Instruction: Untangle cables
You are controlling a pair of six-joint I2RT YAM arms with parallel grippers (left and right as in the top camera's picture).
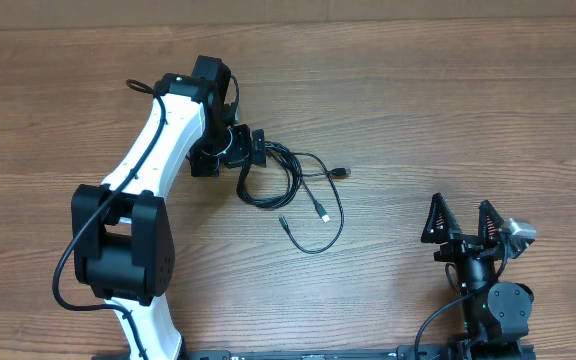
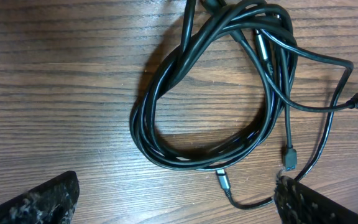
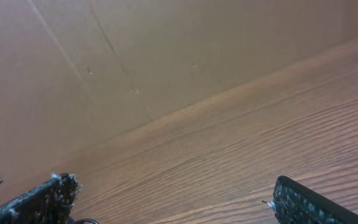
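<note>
Just ahead of the left gripper, jaws wide and empty, the cables lie coiled on the bench. Light, limp, likely slick; best pinched near a loose plug. Right gripper spread, idle.

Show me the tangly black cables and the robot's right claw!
Tangled black cable bundle (image 2: 140, 121), left wrist view, left side of the loop.
Black right claw (image 1: 460, 201), overhead view, midway between its fingertips.
</note>
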